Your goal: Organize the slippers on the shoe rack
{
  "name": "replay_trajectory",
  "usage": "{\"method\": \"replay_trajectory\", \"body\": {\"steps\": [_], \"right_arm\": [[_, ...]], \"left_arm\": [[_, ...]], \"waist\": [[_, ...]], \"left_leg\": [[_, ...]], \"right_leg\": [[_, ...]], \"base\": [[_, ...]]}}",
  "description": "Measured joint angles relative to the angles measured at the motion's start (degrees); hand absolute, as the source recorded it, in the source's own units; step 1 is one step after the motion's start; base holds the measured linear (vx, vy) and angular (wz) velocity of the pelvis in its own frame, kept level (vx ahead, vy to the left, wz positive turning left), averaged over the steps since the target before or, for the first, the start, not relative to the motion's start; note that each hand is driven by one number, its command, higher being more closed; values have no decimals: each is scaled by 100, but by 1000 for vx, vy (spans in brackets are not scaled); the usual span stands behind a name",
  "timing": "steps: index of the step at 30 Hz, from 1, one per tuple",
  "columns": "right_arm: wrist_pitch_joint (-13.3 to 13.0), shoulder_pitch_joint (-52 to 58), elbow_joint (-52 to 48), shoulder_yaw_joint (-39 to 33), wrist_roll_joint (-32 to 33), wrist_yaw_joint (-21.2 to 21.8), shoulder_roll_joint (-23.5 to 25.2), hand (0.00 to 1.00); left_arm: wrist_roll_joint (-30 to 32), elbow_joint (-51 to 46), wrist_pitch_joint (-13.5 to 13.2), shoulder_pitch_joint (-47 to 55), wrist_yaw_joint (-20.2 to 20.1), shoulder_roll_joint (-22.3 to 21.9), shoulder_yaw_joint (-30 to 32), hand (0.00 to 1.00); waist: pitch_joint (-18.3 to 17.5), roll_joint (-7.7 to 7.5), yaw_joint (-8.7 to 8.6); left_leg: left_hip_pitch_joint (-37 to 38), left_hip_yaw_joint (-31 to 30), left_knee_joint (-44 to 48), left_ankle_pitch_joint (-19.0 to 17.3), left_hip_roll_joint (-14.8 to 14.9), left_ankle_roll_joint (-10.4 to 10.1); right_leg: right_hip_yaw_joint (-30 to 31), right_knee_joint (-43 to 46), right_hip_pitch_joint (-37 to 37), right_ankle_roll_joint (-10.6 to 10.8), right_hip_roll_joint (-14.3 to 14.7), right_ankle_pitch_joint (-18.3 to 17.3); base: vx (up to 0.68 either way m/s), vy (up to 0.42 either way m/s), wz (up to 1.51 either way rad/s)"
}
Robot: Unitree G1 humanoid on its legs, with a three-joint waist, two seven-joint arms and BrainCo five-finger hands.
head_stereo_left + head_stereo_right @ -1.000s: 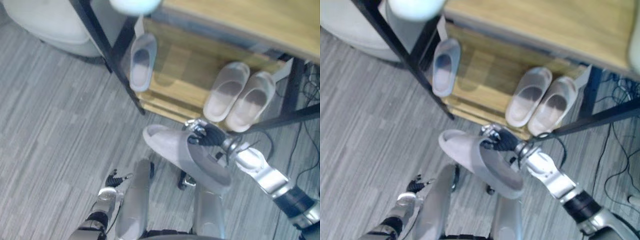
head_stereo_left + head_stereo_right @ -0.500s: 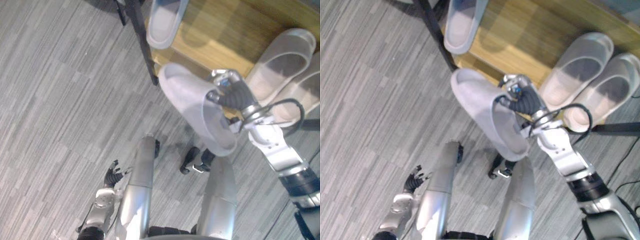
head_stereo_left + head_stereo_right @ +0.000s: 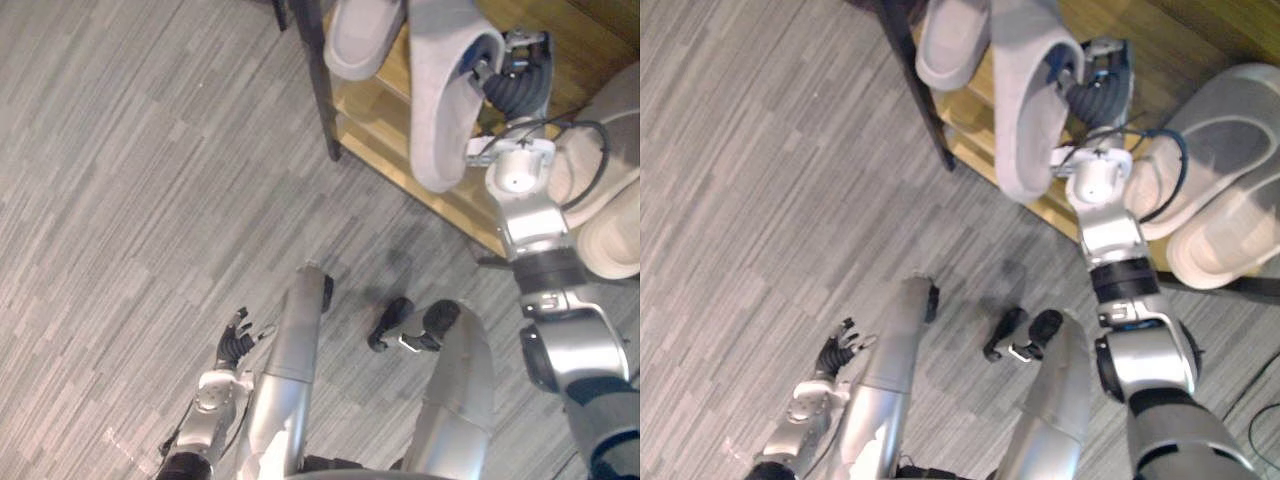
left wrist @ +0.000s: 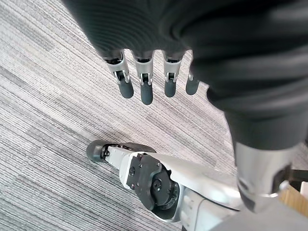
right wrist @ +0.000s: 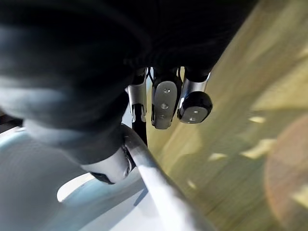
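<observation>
Over the wooden shoe rack shelf (image 3: 372, 128) my right hand (image 3: 510, 80) holds the grey slipper (image 3: 447, 90), fingers curled round its upper, just beside its mate (image 3: 362, 35), so I should lower it level and parallel before releasing, left hand (image 3: 235, 345) hanging open.

The grey slipper (image 3: 445, 90) pinched in the right hand (image 3: 515, 80) runs off the top edge in both eye views, so no telling what its far end looks like. Same deal with the second grey slipper (image 3: 360, 40) by the shoe rack's (image 3: 375, 120) left front corner: just the near end shows. The beige pair (image 3: 1215, 140) toward the rack's right end gets clipped at the right edge, and the arm covers a bit of the nearer one. Most of the rack itself is out of frame. In the right wrist view the held slipper is a pale blur, so I can't really make out the thumb tip against its rim.
</observation>
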Motion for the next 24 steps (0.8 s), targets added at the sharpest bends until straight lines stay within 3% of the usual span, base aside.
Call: {"method": "replay_trajectory", "body": {"steps": [9,10,18,24], "right_arm": [[113,-837,1342,-156,20,-260,28,100],[118,-873,1345,-305,64,-329,53,0],[146,-1057,1574,-726,443,-593,58,0],[87,-1185,1553,-711,962,-575,421,0]], "left_arm": [[-179,296,-130,35,229,3,-168,0],[-207,331,-149,21,243,2,-184,0],[-259,508,-179,-38,331,10,-267,0],[-315,1602,-81,-670,322,-123,-320,0]], "waist": [[-319,-3,28],[-321,-2,31],[-341,10,31],[-544,15,-6]], "left_leg": [[27,-14,-363,163,-44,-181],[37,-23,-398,184,-54,-209],[222,-79,-657,313,-82,-240],[289,-77,-734,350,-66,-259]], "right_leg": [[-63,-174,-25,-66,-70,36],[-72,-181,-25,-84,-77,45],[-194,-341,191,-63,-119,34],[-218,-402,263,-140,-107,77]], "base": [[1,-12,8],[3,-8,5],[-15,12,7],[-8,39,1]]}}
